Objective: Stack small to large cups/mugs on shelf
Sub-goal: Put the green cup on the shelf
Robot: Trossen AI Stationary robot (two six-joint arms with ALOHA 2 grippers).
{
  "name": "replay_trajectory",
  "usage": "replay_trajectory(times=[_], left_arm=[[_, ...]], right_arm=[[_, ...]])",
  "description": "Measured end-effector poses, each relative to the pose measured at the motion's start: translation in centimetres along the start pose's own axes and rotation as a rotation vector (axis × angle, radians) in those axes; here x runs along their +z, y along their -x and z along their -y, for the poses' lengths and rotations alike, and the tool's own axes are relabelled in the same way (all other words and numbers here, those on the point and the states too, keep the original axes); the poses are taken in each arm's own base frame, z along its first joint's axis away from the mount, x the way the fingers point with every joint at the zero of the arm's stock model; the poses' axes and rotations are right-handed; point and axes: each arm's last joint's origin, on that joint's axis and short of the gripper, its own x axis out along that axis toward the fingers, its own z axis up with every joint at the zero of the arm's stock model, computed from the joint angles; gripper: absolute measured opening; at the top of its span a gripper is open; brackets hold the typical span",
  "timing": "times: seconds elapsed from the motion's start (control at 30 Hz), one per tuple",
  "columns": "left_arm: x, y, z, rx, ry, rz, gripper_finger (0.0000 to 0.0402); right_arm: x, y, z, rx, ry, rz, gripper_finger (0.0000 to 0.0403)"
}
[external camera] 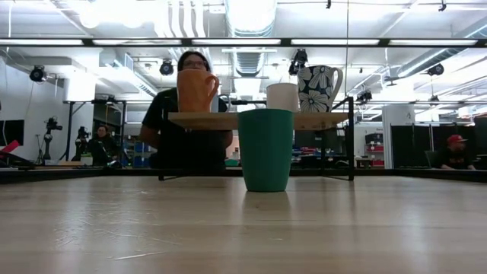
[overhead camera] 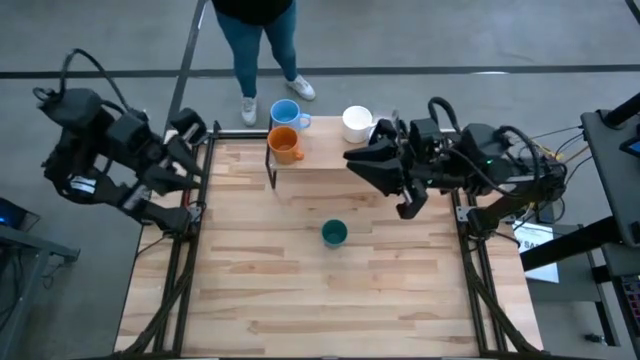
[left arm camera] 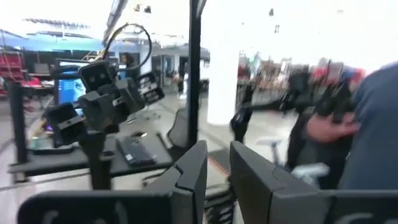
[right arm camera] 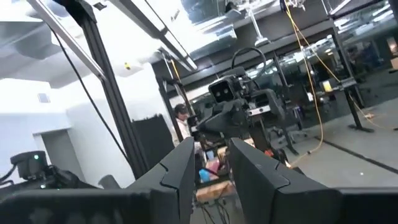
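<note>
from above, four vessels can be counted: a light blue handled mug (overhead camera: 286, 114), an orange handled mug (overhead camera: 285, 146) and a white handled mug (overhead camera: 357, 123) at the far end, on or by the low light-wood shelf on thin black legs (overhead camera: 310, 172), and one dark green cup (overhead camera: 334, 234) alone on the pale plank tabletop (overhead camera: 300, 290), near its middle. two dark arms show: the left gripper (overhead camera: 192, 168) is pulled back at the table's left edge, the right gripper (overhead camera: 365, 160) reaches over the shelf's right end, just beside the white mug. one person in jeans and pale shoes (overhead camera: 262, 50) stands on the grey floor beyond the table.

at table height there are again four: the green cup in front, and on the shelf the orange mug, the white mug and a white mug with dark flowers (external camera: 318, 88). the person stands behind the shelf; two more people are farther back under a ceiling of ducts and strip lights.

the left wrist view shows two dark fingers (left arm camera: 258, 186) with a narrow gap and nothing between them.

the right wrist view shows two fingers (right arm camera: 255, 177) likewise slightly apart on nothing, aimed at black frame posts and the ceiling.
</note>
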Motion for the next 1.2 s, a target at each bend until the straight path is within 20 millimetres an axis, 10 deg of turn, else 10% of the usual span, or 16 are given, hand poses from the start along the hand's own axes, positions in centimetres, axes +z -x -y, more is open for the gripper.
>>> replay_trajectory(times=[0.6, 1.2], left_arm=[[2.3, 1.7, 1.3, -0.199, -0.096, 0.187, 0.0057], [3.4, 4.8, 2.5, -0.193, -0.183, 0.277, 0.0057]], right_arm=[[6.3, 5.7, -2.1, 0.055, 0.3, 0.181, 0.0079], [7.1, 6.0, -2.2, 0.061, 0.249, 0.244, 0.008]])
